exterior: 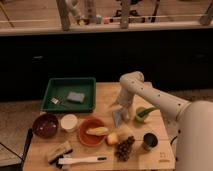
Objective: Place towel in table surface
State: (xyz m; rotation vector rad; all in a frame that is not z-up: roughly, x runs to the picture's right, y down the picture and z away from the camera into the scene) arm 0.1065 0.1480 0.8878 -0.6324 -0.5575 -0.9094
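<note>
While the white robot arm reaches down over the light wooden plank table surface (107, 95), its gripper (118, 107) hangs just above the boards right of centre; it grasps the small, limp, pale grey-white towel (118, 116), which dangles from the fingers beside the orange bowl (93, 132); a green plastic tray (70, 94) holding a darker grey pad (76, 97) sits at back left; a small white cup (69, 122) stands front left.
</note>
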